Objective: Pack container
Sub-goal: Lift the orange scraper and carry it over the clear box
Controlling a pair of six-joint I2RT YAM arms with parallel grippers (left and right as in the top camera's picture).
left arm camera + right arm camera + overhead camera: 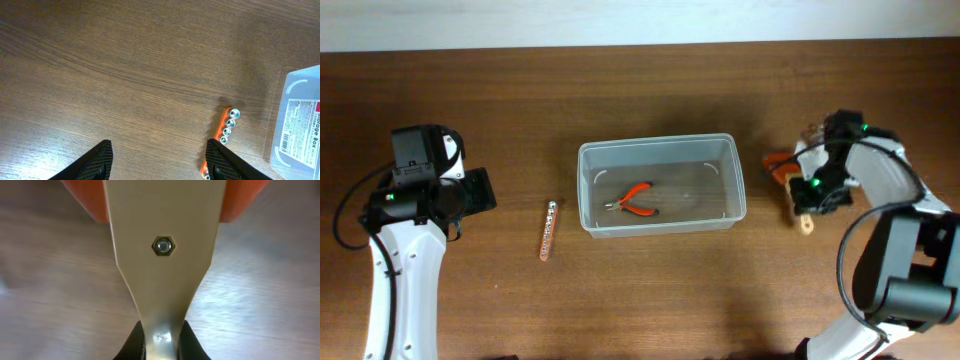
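Note:
The clear plastic container point(665, 222) stands at the table's middle, and its corner shows in the left wrist view point(300, 125). Small orange-handled pliers point(632, 200) lie inside it. An orange strip of silver sockets point(548, 230) lies on the table left of the container; in the left wrist view point(226, 127) it lies beside my right-hand finger. My left gripper point(157, 160) is open and empty above bare wood, also seen overhead point(480, 190). My right gripper point(161, 340) is shut on a flat metal tool point(165, 245) with a hex nut and an orange end point(780, 165), right of the container.
The wooden table runs to a pale wall at the far edge. The right arm point(890, 180) arches over the table's right side. The left arm point(405, 250) stands at the left side. A label point(300, 125) is stuck on the container's wall.

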